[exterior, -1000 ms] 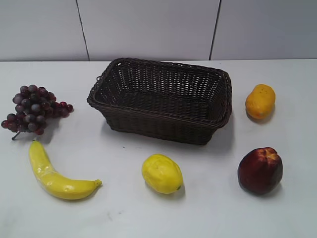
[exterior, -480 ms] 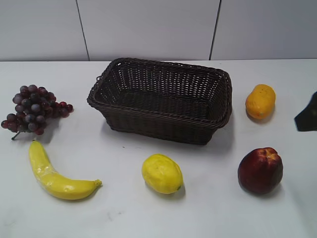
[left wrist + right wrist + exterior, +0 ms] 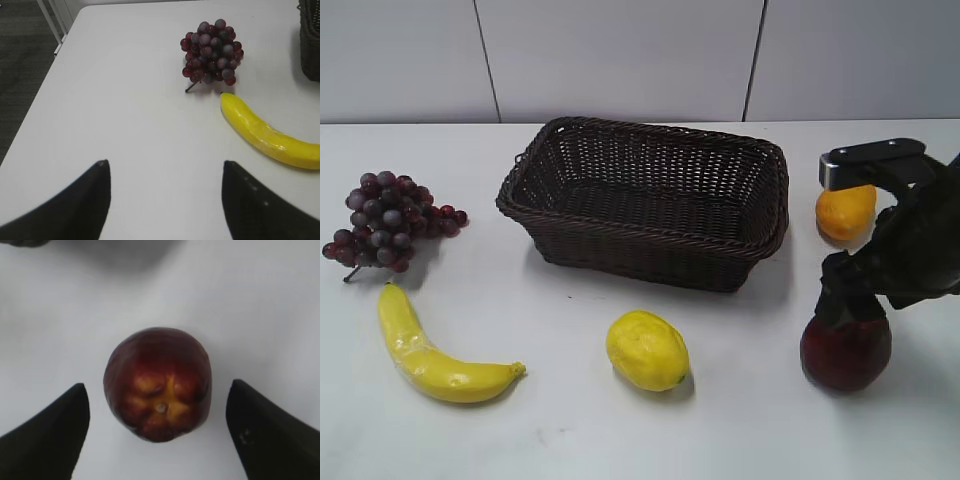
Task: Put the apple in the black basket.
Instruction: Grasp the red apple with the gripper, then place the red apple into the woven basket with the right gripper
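The dark red apple [image 3: 846,352] sits on the white table at the front right. The right wrist view shows it from above [image 3: 158,382], its dimpled orange-yellow top facing up. My right gripper [image 3: 852,298] hangs just above the apple, open; in the right wrist view the gripper [image 3: 159,389] has one finger on each side, both apart from the fruit. The black basket [image 3: 650,198] stands empty behind the middle. My left gripper [image 3: 163,167] is open and empty over bare table; it does not show in the exterior view.
An orange-yellow fruit [image 3: 844,212] lies behind the apple, partly hidden by my right arm. A yellow lemon [image 3: 647,350] lies in front of the basket. A banana [image 3: 425,350] and purple grapes [image 3: 387,218] lie at the left, also in the left wrist view: banana [image 3: 270,135], grapes [image 3: 212,50].
My right arm has come in from the right edge and now hangs over the apple, covering part of the orange-yellow fruit. The fruits and the basket have not moved.
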Controlling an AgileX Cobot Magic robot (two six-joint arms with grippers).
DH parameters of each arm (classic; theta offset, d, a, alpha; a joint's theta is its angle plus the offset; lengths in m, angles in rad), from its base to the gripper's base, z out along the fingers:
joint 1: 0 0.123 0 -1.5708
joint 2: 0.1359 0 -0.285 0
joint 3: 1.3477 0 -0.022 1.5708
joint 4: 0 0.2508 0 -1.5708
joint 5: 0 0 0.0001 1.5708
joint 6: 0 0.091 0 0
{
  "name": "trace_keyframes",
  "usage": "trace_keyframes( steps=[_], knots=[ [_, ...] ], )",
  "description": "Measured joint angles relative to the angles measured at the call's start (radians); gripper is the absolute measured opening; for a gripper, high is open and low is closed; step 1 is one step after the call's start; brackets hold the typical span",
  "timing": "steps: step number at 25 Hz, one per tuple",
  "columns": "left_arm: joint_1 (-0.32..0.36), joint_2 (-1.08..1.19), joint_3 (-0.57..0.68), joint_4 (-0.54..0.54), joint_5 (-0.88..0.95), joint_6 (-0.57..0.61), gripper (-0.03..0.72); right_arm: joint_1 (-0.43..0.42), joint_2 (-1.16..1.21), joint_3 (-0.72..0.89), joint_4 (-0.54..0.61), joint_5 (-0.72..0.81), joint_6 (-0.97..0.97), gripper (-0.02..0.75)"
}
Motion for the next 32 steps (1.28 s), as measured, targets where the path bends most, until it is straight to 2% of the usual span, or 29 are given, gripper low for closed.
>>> trace_keyframes(
  steps=[4,9,14,20,26,32],
  knots=[
    [0.0,0.0,0.0,0.0,0.0,0.0,0.521,0.0,0.073,0.0,0.001,-0.025,0.005,0.64],
    [0.0,0.0,0.0,0.0,0.0,0.0,0.521,0.0,0.094,-0.003,0.003,-0.02,0.022,0.585],
    [0.0,0.0,0.0,0.0,0.0,0.0,0.521,0.001,0.057,-0.053,-0.008,0.076,0.026,0.585],
    [0.0,0.0,0.0,0.0,0.0,0.0,0.521,0.001,-0.025,-0.263,-0.05,0.239,0.027,0.585],
    [0.0,0.0,0.0,0.0,0.0,0.0,0.521,0.005,0.01,-0.533,-0.03,0.269,0.02,0.585],
    [0.0,0.0,0.0,0.0,0.0,0.0,0.521,0.1,0.212,-0.78,-0.027,0.284,-0.006,0.585]
  ],
)
